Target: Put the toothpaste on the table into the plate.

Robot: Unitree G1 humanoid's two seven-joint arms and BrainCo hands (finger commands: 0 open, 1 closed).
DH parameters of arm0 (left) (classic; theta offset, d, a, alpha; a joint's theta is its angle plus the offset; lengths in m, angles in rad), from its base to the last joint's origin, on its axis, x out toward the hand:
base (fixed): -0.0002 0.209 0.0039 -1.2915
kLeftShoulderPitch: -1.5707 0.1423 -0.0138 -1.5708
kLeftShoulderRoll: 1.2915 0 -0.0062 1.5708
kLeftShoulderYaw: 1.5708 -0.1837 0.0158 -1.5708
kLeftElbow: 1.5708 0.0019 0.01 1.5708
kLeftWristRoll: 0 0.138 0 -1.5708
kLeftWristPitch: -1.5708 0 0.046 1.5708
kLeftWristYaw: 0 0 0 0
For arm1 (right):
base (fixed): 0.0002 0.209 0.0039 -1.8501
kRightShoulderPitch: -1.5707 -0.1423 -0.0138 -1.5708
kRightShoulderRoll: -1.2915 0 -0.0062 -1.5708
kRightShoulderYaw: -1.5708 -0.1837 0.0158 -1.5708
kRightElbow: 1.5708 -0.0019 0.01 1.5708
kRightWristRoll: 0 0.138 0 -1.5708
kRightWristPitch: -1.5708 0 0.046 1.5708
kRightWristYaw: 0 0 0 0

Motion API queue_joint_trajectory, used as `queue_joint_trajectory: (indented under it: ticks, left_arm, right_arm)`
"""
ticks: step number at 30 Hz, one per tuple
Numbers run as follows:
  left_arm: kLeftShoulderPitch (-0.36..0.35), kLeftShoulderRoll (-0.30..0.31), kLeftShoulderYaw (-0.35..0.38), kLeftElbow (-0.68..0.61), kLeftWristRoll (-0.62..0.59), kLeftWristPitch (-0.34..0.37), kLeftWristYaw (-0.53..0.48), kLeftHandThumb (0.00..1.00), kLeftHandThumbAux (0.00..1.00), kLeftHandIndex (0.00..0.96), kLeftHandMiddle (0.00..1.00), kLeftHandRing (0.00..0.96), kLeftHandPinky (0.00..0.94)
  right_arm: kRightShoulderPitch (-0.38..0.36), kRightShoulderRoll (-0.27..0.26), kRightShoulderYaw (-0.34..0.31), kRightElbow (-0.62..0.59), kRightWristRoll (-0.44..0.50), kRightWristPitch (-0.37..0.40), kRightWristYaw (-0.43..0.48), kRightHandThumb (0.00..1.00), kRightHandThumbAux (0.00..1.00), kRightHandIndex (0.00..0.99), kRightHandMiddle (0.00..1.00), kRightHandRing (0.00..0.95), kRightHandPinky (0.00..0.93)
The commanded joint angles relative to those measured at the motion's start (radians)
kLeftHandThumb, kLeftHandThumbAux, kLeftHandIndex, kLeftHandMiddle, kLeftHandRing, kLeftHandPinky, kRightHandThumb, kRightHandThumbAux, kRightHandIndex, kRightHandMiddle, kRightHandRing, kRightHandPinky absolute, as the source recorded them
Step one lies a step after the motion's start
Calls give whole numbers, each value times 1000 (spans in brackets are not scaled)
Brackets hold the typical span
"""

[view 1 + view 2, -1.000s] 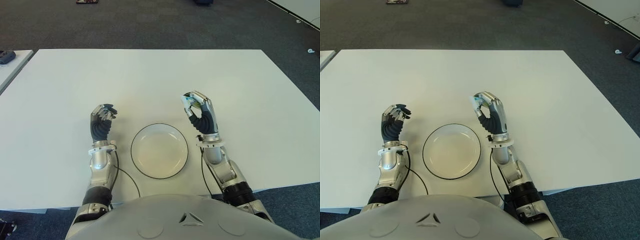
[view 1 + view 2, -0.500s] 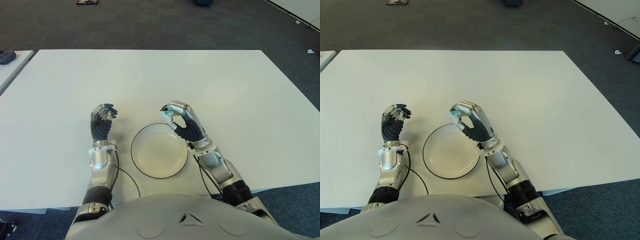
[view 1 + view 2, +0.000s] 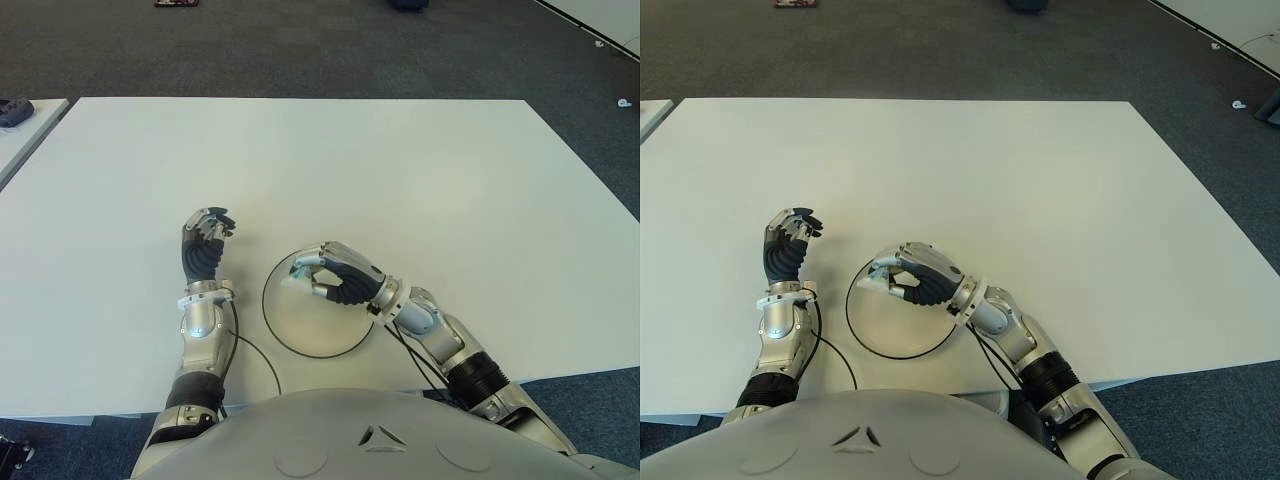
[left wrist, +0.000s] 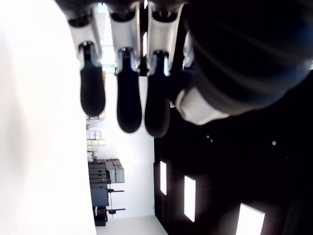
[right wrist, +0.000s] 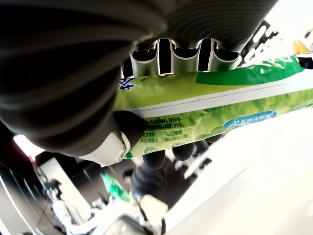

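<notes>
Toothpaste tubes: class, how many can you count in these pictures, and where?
1. The green toothpaste tube is gripped in the right robot hand above the round white plate. None seen elsewhere.

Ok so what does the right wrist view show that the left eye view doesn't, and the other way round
Only the right wrist view shows the toothpaste up close: a green tube with printed labelling, clamped between the fingers and the thumb.

Only the left eye view shows the layout: the plate on the white table, the right hand over the plate's far part, and the left hand to the left of the plate, fingers curled and holding nothing.

Both show the right hand shut on the toothpaste, though in the eye view only the tube's end peeks out.
</notes>
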Motion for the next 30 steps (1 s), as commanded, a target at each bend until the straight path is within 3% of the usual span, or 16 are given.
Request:
queue_joint_trajectory:
  ticks: [1, 9, 13, 20, 21, 22, 24, 27, 30]
  left_arm:
    - [23, -7, 0, 27, 9, 23, 8, 689, 716, 432, 556, 548, 526]
    - [29, -5, 1, 20, 11, 28, 9, 689, 717, 432, 551, 547, 525]
    - [29, -5, 0, 23, 14, 20, 12, 689, 717, 431, 551, 549, 529]
    - [27, -6, 0, 23, 13, 15, 13, 689, 717, 430, 553, 545, 524]
    - [27, -7, 0, 23, 13, 15, 14, 689, 717, 430, 549, 541, 522]
    - [25, -7, 0, 25, 13, 13, 15, 689, 717, 430, 548, 539, 521]
    - [28, -8, 1, 19, 18, 25, 22, 688, 717, 429, 535, 529, 513]
    - [27, -8, 2, 19, 21, 30, 31, 688, 717, 429, 530, 524, 511]
    - [27, -8, 1, 20, 22, 28, 35, 688, 717, 429, 532, 526, 512]
  right_arm:
    - [-3, -11, 2, -20, 4, 47, 54, 710, 720, 440, 903, 883, 889]
    - [8, -14, 7, -62, -42, 125, 98, 706, 721, 439, 898, 878, 874]
    - [15, -15, 3, -80, -111, 148, 66, 707, 721, 440, 866, 850, 827]
    - [17, -23, 2, -95, -194, 175, 40, 687, 725, 414, 426, 437, 480]
    - [16, -25, 3, -97, -202, 178, 41, 567, 709, 323, 340, 345, 388]
    - [14, -26, 4, -97, -211, 181, 40, 521, 704, 290, 310, 312, 355]
    - [13, -28, 4, -99, -230, 190, 37, 378, 677, 154, 157, 155, 176]
    - [14, -29, -2, -102, -248, 198, 21, 284, 628, 53, 52, 50, 57]
    - [21, -30, -12, -114, -246, 201, 9, 252, 524, 17, 16, 16, 18]
